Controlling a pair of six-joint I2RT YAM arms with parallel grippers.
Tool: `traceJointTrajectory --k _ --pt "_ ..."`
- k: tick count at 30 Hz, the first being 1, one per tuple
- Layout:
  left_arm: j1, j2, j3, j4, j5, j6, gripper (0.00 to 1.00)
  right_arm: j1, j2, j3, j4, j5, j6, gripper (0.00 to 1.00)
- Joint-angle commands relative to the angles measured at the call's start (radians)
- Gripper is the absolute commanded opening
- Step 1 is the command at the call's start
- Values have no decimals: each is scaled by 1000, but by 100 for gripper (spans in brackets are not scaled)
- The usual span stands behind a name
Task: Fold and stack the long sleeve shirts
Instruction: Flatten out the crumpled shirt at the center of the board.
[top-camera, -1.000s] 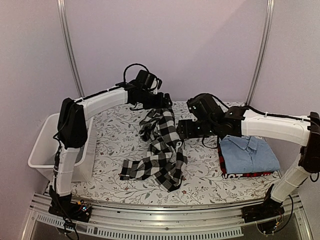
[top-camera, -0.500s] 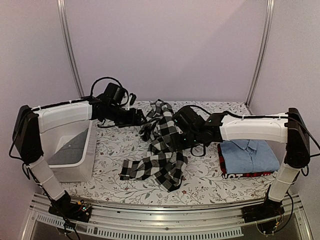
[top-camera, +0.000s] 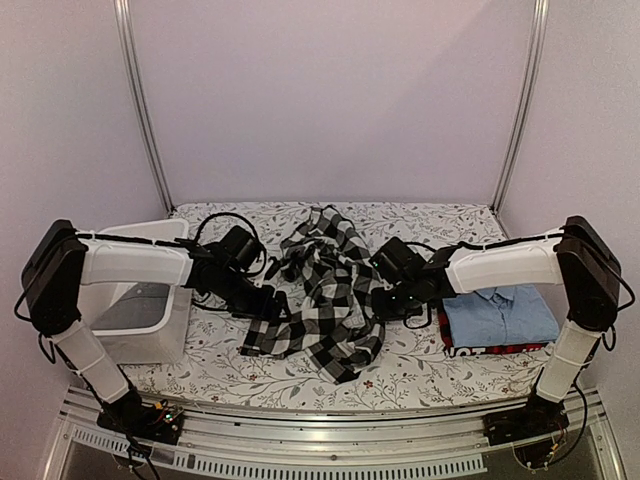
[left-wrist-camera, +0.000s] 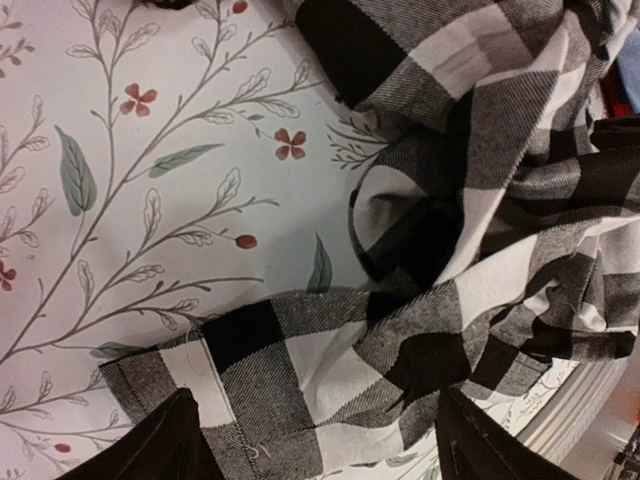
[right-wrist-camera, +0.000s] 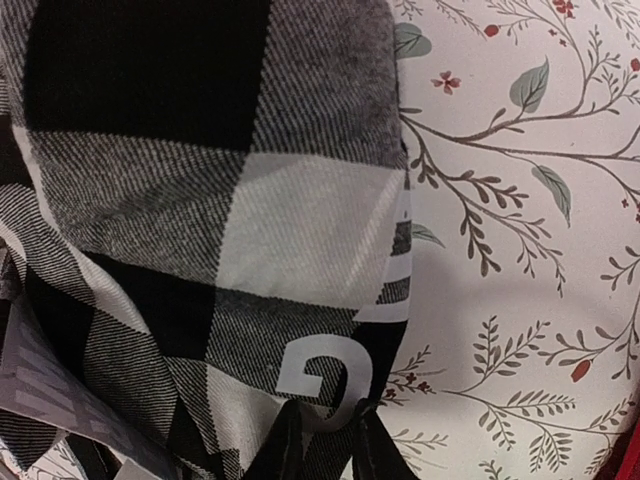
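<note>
The black-and-white checked shirt (top-camera: 322, 292) lies crumpled mid-table. My left gripper (top-camera: 264, 300) is low at its left corner. In the left wrist view that gripper (left-wrist-camera: 320, 450) is open, and its dark fingertips (left-wrist-camera: 160, 445) straddle a flat hemmed piece of the checked shirt (left-wrist-camera: 300, 370). My right gripper (top-camera: 388, 300) is at the shirt's right edge. The right wrist view shows it (right-wrist-camera: 335, 445) shut on the edge of the checked shirt (right-wrist-camera: 220, 220), right under a white letter G (right-wrist-camera: 315, 375). The light blue collared shirt (top-camera: 500, 312) lies folded on the red-and-black one (top-camera: 478, 350) at the right.
A white plastic tub (top-camera: 165, 335) stands at the table's left edge, beside the left arm. The table is covered by a floral-print cloth (top-camera: 430, 375). Metal posts rise at the back corners. The folded stack sits close under the right forearm.
Both arms came down to the table. The left gripper left the shirt's top and swung to its lower left corner. The right gripper closed on the right edge, and the shirt sagged.
</note>
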Motion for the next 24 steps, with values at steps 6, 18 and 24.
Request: traceJointTrajectory --k 6,18,24 --pt "-75 75 14 51 19 1 76 2 -18 9 35 -7 25 27" --pt "-108 20 33 -15 -94 -61 0 6 -63 87 -22 65 0 52" --pt "-99 -152 45 -153 -299 -95 0 14 -52 207 -43 105 -59 61"
